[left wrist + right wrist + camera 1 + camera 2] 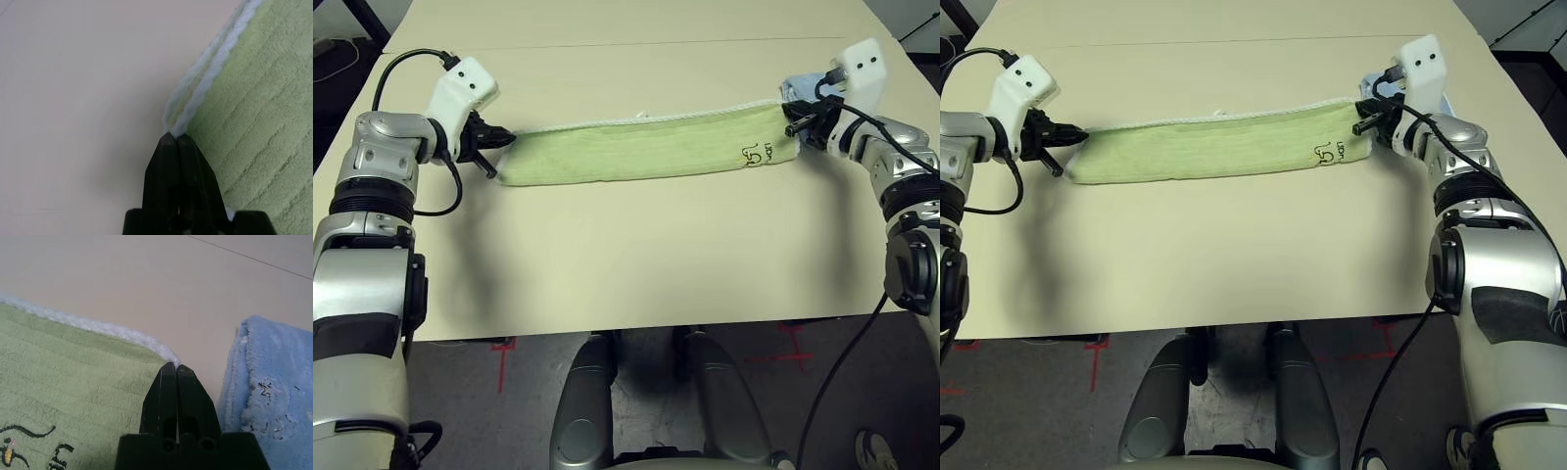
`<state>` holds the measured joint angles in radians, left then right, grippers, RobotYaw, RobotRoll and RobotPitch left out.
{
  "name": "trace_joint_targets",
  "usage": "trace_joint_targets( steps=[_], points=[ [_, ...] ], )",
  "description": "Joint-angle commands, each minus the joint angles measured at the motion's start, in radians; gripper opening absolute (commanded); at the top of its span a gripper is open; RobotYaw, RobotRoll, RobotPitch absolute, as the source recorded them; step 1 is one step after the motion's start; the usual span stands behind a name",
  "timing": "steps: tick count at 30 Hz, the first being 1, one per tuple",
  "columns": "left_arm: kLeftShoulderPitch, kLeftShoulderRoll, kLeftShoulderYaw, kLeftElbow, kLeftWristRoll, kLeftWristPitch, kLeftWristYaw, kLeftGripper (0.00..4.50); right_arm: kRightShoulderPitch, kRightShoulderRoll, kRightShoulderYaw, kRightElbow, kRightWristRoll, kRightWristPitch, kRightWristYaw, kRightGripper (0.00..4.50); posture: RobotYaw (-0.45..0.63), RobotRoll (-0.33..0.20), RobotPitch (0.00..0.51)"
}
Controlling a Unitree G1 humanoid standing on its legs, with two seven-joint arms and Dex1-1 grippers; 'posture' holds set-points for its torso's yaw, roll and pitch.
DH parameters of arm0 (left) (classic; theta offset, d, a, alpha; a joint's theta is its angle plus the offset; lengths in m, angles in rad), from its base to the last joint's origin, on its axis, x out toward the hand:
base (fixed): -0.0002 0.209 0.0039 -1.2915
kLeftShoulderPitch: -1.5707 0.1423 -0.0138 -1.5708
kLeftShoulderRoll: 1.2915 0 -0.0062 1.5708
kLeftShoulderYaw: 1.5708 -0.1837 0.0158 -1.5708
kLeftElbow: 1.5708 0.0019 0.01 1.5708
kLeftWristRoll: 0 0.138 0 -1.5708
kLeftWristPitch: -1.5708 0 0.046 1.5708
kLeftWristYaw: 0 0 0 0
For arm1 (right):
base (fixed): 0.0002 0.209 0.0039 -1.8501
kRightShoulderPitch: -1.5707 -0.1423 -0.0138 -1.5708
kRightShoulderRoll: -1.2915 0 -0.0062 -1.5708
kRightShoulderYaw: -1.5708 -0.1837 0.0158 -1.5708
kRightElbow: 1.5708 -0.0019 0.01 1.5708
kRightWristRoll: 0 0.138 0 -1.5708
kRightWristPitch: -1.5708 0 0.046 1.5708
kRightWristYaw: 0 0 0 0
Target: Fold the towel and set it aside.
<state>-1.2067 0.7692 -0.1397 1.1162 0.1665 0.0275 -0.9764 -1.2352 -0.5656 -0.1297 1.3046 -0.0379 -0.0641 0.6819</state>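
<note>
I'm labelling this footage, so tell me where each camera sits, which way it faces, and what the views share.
Left eye view: on the head, facing forward and down at the table; silver forearms, left gripper and right gripper at the ends of the green towel.
Right eye view: beside it, same scene, slightly shifted.
Left wrist view: along the shut black fingers at the towel's white-edged corner.
Right wrist view: along its shut fingers at the other corner, blue towel alongside.
Shared: the green towel in every view.

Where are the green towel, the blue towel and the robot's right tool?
green towel [636,152]: left eye view, middle of cloth.
blue towel [266,382]: right wrist view, fluffy front face.
right tool [177,368]: right wrist view, its fingertips.
</note>
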Motion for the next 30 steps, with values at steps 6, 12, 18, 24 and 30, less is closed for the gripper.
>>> trace_joint_targets(
  steps=[6,12,18,24,30],
  points=[
    [-0.009,0.013,-0.013,0.023,0.040,-0.026,0.002,2.84,0.019,-0.008,-0.015,0.013,0.005,0.012,0.013,2.63,0.04,0.000,0.321],
    [-0.022,0.028,0.002,0.018,0.036,-0.032,0.005,4.50,0.016,-0.025,-0.045,0.005,0.033,-0.017,0.031,4.46,0.04,0.000,0.312],
    [-0.053,0.031,0.064,-0.021,-0.031,-0.050,-0.034,4.50,0.006,-0.035,-0.152,-0.013,0.153,-0.050,0.191,4.46,0.04,0.000,0.296],
    [-0.026,0.020,0.110,-0.096,-0.102,-0.060,-0.140,4.50,0.003,-0.038,-0.207,-0.025,0.226,-0.031,0.315,4.46,0.04,0.000,0.287],
    [0.028,-0.007,0.168,-0.209,-0.222,0.015,-0.261,4.50,0.011,-0.033,-0.221,-0.040,0.263,-0.028,0.401,4.46,0.04,0.000,0.276]
  ],
)
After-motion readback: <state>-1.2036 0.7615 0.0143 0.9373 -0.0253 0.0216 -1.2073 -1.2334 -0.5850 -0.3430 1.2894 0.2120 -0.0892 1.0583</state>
